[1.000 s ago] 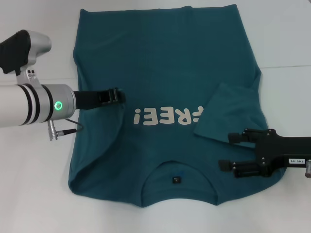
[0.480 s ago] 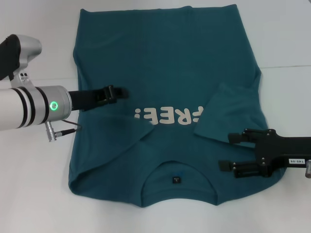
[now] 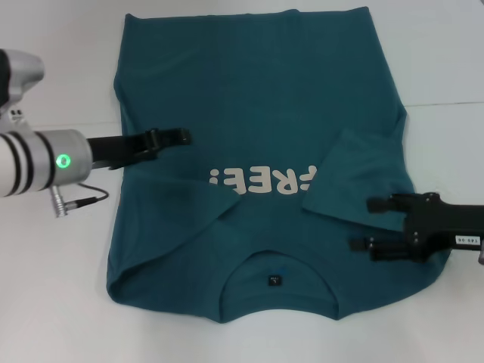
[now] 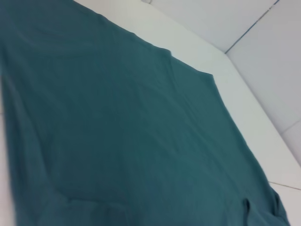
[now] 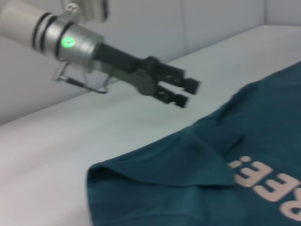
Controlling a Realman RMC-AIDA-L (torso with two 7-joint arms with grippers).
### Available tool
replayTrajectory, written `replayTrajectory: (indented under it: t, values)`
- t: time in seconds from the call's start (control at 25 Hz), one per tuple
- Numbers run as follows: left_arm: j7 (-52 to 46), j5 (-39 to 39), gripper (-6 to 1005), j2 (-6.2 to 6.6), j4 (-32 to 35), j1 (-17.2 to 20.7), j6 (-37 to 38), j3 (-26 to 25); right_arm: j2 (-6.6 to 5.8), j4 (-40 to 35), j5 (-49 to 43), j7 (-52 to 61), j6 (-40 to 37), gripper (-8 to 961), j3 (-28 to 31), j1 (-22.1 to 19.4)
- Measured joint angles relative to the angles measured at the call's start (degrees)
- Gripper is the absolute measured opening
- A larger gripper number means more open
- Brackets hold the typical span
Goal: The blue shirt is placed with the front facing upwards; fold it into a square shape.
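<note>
White counter carries the shirt flat, front up, collar nearest the robot, lettering mid-chest, both sleeves folded in over the body. Left end effector hangs above the shirt's left side, fingers wide apart, nothing between them; the right wrist view shows it clear of the cloth. Right end effector sits at the shirt's right edge beside the folded sleeve, fingers spread apart, empty.
</note>
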Motion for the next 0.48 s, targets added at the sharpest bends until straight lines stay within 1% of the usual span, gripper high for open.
replayTrajectory:
  t: [0.04, 0.16, 0.28, 0.44, 0.48]
  values:
    - [0.00, 0.06, 830, 0.14, -0.01, 0.17, 0.00, -0.05, -0.01, -0.10, 0.04, 0.55, 0.53, 940, 0.08, 0.05]
    - [0.07, 1.38, 865, 0.65, -0.02, 0.79, -0.01, -1.19, -0.12, -0.30, 0.10, 2.01, 1.74, 940, 0.15, 0.46]
    - [0.08, 4.96, 900, 1.10, -0.05, 1.08, 1.36, -3.07, -0.29, -0.92, 0.01, 4.13, 3.48, 940, 0.12, 0.74]
    - [-0.38, 10.22, 898, 2.12, -0.05, 0.73, 6.38, -6.67, -0.41, -4.19, -0.10, 8.86, 6.10, 940, -0.07, 0.85]
    - [-0.38, 10.22, 897, 2.12, -0.05, 0.73, 6.38, -6.67, -0.48, -5.32, -0.39, 10.32, 6.68, 940, -0.24, 0.89]
